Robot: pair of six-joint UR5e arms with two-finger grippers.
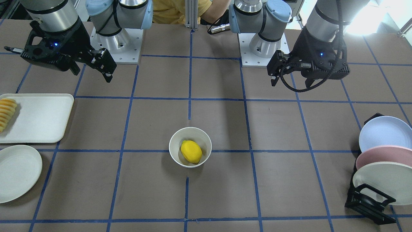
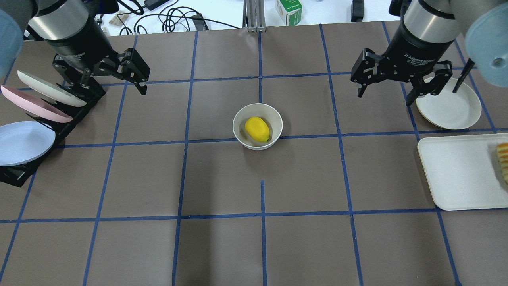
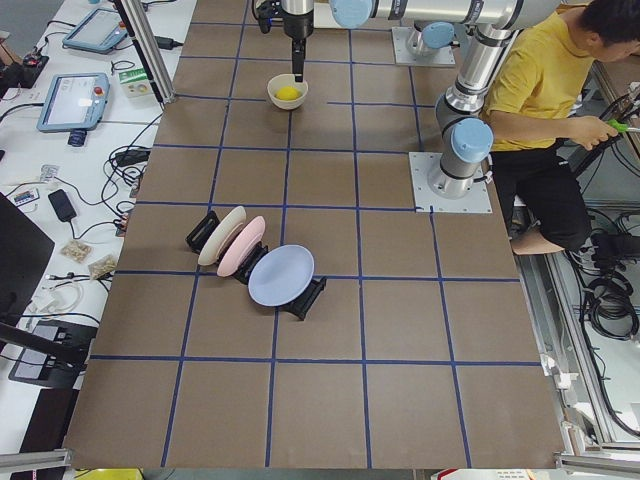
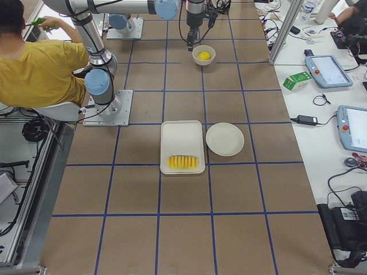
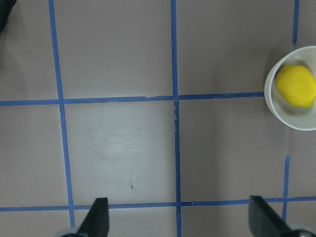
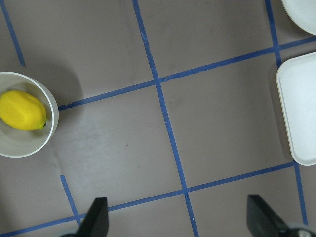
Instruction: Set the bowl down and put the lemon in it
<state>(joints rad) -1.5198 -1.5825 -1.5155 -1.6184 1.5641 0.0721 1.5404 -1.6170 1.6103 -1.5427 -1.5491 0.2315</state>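
Note:
The off-white bowl (image 1: 206, 141) stands upright near the table's middle, with the yellow lemon (image 1: 191, 151) lying inside it. Both show in the overhead view as well, bowl (image 2: 276, 119) and lemon (image 2: 257, 128). My left gripper (image 2: 109, 85) is open and empty, raised above the table well to the left of the bowl. My right gripper (image 2: 385, 97) is open and empty, raised well to the right of it. The left wrist view shows the lemon (image 5: 296, 85) in the bowl (image 5: 296, 122) at its right edge. The right wrist view shows them at its left edge, lemon (image 6: 22, 109) and bowl (image 6: 19, 145).
A white tray (image 2: 456, 174) with sliced yellow-orange food (image 2: 503, 159) and a cream plate (image 2: 450, 105) lie on my right side. A black rack (image 2: 24, 171) holds three plates (image 2: 24, 141) on my left side. A person in yellow (image 3: 545, 90) sits behind the arm bases.

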